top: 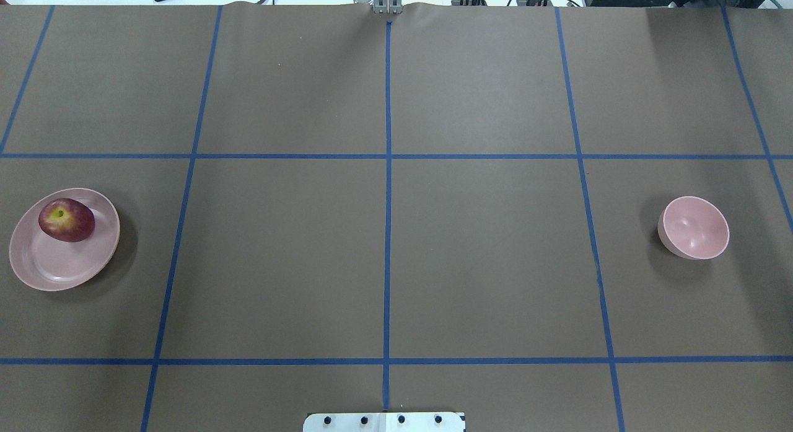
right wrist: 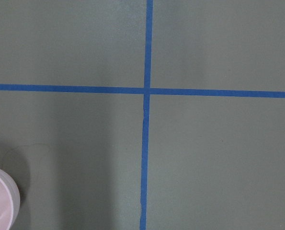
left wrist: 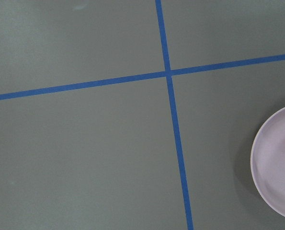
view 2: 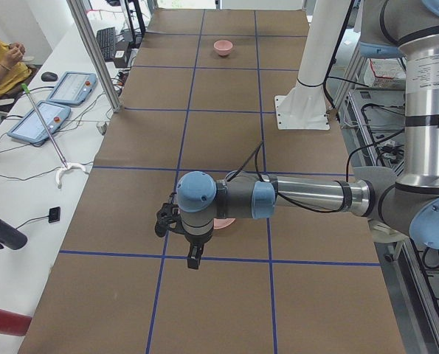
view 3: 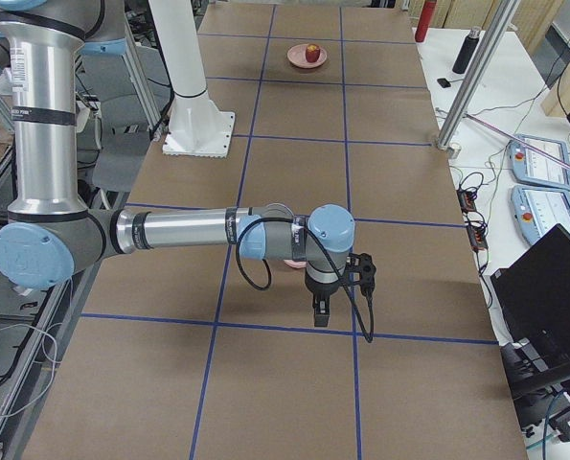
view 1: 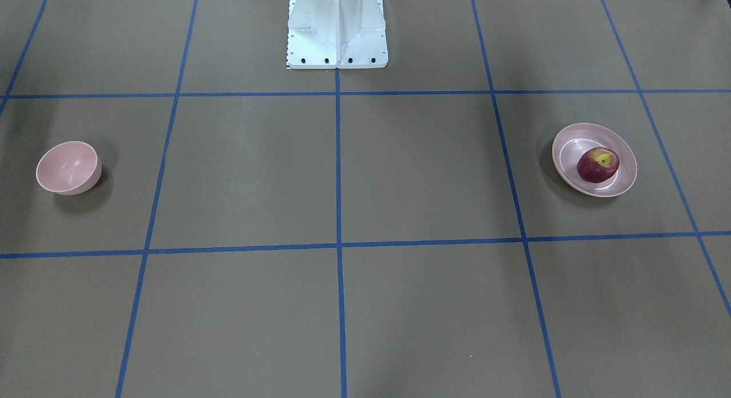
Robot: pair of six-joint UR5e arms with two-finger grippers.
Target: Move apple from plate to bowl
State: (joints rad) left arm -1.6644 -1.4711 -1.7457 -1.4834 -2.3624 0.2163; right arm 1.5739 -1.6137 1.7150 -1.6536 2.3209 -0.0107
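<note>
The move turns on one fact: the apple (top: 66, 220) lies on your robot's left side of the table, and the left gripper (view 2: 193, 258) is by far the nearer of the two. The apple rests on the plate (top: 56, 264), on the part of it farther from the robot's base, stem dimple up; being round, it has no long axis to line up with. The left gripper hangs above the table just beside the plate, not over it. In its wrist view the plate is cut off by the right edge and only a sliver of apple shows, so you should expect a sideways shift toward that edge before any descent. The right gripper (view 3: 320, 314) hangs near the bowl (top: 694, 229), which stands empty, well apart from the plate on the opposite side. Both grippers show only in the side views, so you cannot tell whether either stands wide or narrow; neither appears to hold anything.
</note>
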